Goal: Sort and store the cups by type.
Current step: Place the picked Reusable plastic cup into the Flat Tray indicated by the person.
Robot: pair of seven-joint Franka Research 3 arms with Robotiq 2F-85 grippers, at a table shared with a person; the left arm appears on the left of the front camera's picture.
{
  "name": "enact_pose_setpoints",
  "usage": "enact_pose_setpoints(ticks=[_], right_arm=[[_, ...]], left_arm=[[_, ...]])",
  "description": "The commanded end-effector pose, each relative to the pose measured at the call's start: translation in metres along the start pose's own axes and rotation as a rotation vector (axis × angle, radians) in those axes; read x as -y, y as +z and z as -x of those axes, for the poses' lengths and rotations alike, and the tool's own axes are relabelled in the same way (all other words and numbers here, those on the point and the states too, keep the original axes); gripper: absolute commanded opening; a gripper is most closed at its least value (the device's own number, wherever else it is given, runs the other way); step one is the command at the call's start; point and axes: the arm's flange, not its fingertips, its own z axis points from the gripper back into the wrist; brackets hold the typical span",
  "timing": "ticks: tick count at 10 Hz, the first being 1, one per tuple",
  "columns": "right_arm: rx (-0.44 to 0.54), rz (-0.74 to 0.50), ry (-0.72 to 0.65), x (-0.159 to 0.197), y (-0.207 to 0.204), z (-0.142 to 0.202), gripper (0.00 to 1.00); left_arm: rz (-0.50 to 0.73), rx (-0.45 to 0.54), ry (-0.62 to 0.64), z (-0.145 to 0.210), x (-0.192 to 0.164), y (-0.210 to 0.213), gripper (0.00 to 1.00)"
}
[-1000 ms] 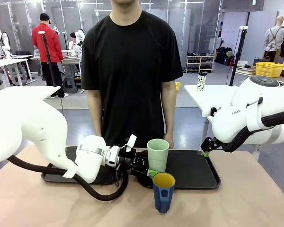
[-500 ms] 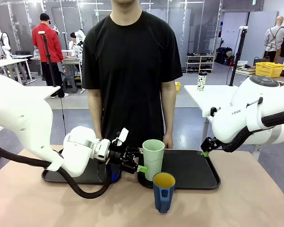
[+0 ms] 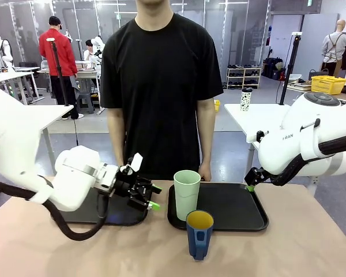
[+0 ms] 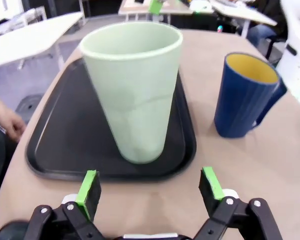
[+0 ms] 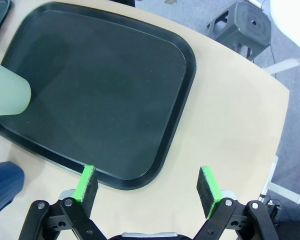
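The pale-green tumbler (image 3: 186,193) stands upright on the left part of the right-hand black tray (image 3: 236,208). The dark-blue mug (image 3: 199,234), yellow inside, stands on the bare table just in front of that tray. My left gripper (image 3: 152,196) hangs open over the left tray, a short gap left of the tumbler. In the left wrist view the tumbler (image 4: 135,95) is straight ahead of the gripper (image 4: 150,182), whose fingers hold nothing, and the mug (image 4: 245,97) is off to the right. My right gripper (image 5: 147,187) is open above the tray's (image 5: 100,95) edge.
A second black tray (image 3: 81,216) lies on the left under my left arm. A person in a black shirt stands at the far edge, one hand (image 3: 205,171) just behind the right tray. A white black-spotted cup (image 3: 245,99) stands on a table farther back.
My left gripper, open throughout, has drawn back to the left, away from the tumbler it was around. The tumbler stands free on the right tray. The right arm and the mug have not moved.
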Motion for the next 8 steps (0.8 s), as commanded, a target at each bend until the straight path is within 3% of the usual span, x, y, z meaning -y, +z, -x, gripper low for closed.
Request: enact_pose_setpoints(ticks=[1,3,6,8], right_arm=[[0.004,-0.001,-0.002,0.001,0.0,0.001,1.0],[0.004,-0.001,-0.002,0.001,0.0,0.001,1.0],[0.004,-0.001,-0.002,0.001,0.0,0.001,1.0],[0.004,-0.001,-0.002,0.001,0.0,0.001,1.0]], left_arm=[[-0.036,-0.11,0.018,-0.011,0.023,0.035,1.0],[-0.08,-0.236,-0.033,-0.026,0.055,0.075,1.0],[-0.051,-0.514,0.02,-0.035,0.084,0.118,1.0],[-0.072,-0.561,0.034,-0.036,0.088,0.131,1.0]])
